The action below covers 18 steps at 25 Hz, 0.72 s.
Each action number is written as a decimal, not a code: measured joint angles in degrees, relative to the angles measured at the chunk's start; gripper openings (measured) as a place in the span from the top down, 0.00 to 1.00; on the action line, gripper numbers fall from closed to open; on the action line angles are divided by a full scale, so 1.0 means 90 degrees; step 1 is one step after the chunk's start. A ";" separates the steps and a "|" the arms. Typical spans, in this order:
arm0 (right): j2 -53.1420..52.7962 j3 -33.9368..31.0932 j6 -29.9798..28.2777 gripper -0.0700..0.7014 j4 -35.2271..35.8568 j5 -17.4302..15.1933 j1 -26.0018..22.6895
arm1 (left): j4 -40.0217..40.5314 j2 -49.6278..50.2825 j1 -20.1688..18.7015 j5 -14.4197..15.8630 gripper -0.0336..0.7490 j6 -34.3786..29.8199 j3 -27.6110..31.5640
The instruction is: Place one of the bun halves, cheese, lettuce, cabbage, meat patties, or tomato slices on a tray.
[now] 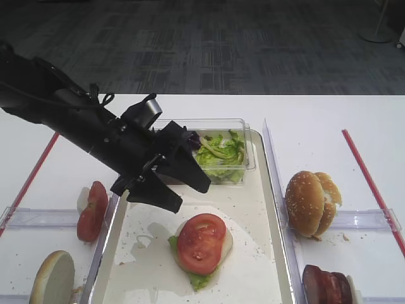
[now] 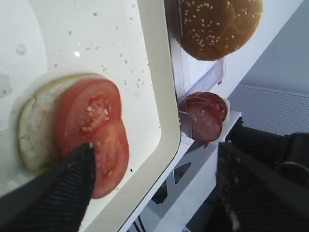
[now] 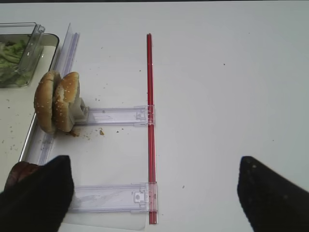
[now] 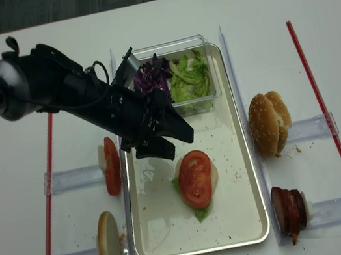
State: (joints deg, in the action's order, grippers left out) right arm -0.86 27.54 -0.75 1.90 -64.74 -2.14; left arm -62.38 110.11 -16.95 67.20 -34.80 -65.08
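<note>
A tomato slice (image 1: 201, 242) lies on a pale bun bottom (image 2: 34, 125) with lettuce under it, in the middle of the metal tray (image 4: 257, 171). My left gripper (image 1: 186, 193) hovers open just above and behind that stack, holding nothing; in the left wrist view the tomato slice (image 2: 91, 130) sits by the left finger (image 2: 53, 193). More tomato slices (image 4: 111, 165) and a bun bottom (image 4: 108, 244) stand left of the tray. Sesame bun halves (image 4: 269, 122) and meat patties (image 4: 289, 209) stand on its right. My right gripper (image 3: 153, 166) is open over bare table.
A clear tub (image 4: 199, 46) at the tray's far end holds purple cabbage (image 4: 151, 75) and lettuce (image 4: 188, 78). Clear plastic racks (image 3: 116, 116) and red strips (image 3: 150, 121) lie on both sides of the tray. Crumbs speckle the tray floor.
</note>
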 joint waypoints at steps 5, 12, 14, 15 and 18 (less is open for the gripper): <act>0.0000 0.0000 0.0000 0.01 0.0000 0.0000 0.0000 | 0.0079 -0.0159 0.0000 0.0000 0.34 -0.0011 -0.0243; 0.0000 0.0000 0.0000 0.01 0.0000 0.0000 0.0000 | 0.1402 -0.0731 0.0101 0.0095 0.34 0.0677 -0.1062; 0.0000 0.0000 0.0000 0.01 0.0000 0.0000 0.0000 | 0.1946 -0.0852 0.0218 0.0154 0.34 0.1021 -0.1290; 0.0000 0.0000 0.0000 0.01 0.0000 0.0000 0.0000 | 0.2207 -0.0918 0.0276 0.0168 0.34 0.1202 -0.1395; 0.0000 0.0000 0.0000 0.01 0.0000 0.0000 0.0000 | 0.2787 -0.1065 0.0498 0.0201 0.34 0.1561 -0.1600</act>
State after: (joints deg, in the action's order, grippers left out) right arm -0.86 27.54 -0.75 1.90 -64.74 -2.14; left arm -37.29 100.53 -12.47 69.01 -20.75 -79.48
